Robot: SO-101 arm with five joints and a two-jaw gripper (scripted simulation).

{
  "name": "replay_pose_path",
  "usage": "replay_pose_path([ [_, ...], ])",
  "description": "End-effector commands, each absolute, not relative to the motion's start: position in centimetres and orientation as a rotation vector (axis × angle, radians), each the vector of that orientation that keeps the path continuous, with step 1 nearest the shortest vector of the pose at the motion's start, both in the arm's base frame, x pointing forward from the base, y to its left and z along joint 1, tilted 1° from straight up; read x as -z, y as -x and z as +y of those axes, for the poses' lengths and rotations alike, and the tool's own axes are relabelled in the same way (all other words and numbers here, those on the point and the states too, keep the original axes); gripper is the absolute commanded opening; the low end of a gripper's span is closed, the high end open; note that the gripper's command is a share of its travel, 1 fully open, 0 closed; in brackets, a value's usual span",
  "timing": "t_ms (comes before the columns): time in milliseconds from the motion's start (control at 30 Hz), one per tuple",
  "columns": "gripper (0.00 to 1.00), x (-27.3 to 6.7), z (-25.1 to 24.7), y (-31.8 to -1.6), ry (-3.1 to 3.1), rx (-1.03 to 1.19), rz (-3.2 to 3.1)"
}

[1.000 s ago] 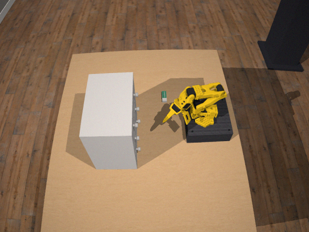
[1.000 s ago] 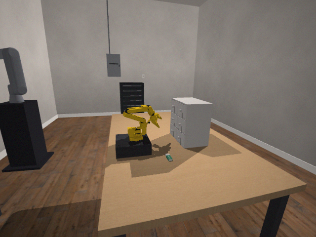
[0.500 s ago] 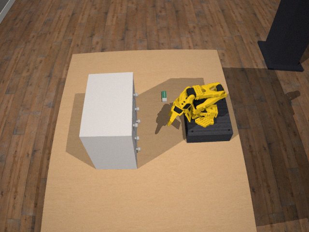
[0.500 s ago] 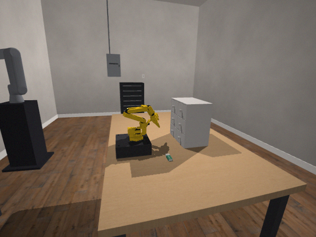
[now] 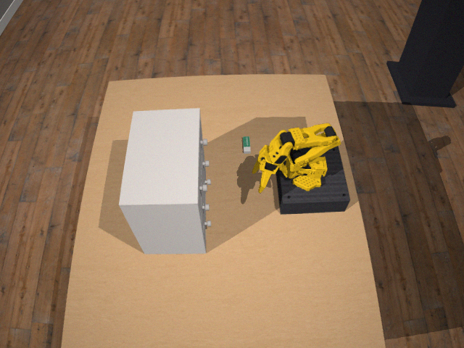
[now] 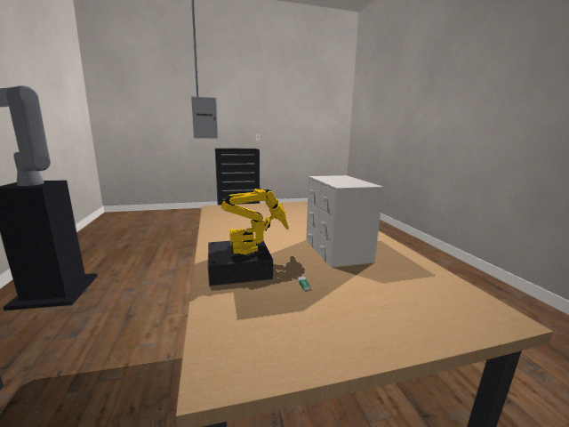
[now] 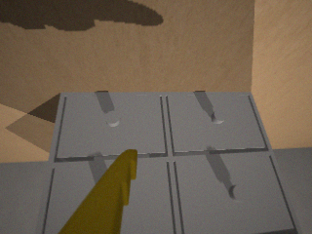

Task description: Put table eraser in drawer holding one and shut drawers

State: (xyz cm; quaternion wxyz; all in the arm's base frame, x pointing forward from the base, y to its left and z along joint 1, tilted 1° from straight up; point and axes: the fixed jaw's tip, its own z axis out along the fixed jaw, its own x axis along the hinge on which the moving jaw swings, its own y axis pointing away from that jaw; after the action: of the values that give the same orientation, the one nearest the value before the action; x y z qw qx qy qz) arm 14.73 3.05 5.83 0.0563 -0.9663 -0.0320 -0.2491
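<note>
Eraser (image 5: 246, 144) (image 6: 304, 283) unfetched, I judge I'm starting out: find its matching drawer, my tool (image 5: 257, 182) (image 6: 287, 227) parted and empty.

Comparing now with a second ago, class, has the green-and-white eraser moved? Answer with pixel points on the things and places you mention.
No. The eraser (image 5: 246, 144) (image 6: 304, 284) lies at the same spot between the white cabinet (image 5: 162, 157) (image 6: 354, 225) and the black base block (image 5: 315, 206) (image 6: 241, 271).
</note>
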Motion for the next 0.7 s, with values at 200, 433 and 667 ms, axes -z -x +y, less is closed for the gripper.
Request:
replay_pose_path([
  [200, 0.5, -5.72, 3.22, -14.68, 2.943, 0.774, -0.328],
  [433, 0.5, -5.72, 3.22, -14.68, 2.943, 0.774, -0.328],
  [667, 0.5, -5.72, 3.22, -14.68, 2.943, 0.774, -0.328],
])
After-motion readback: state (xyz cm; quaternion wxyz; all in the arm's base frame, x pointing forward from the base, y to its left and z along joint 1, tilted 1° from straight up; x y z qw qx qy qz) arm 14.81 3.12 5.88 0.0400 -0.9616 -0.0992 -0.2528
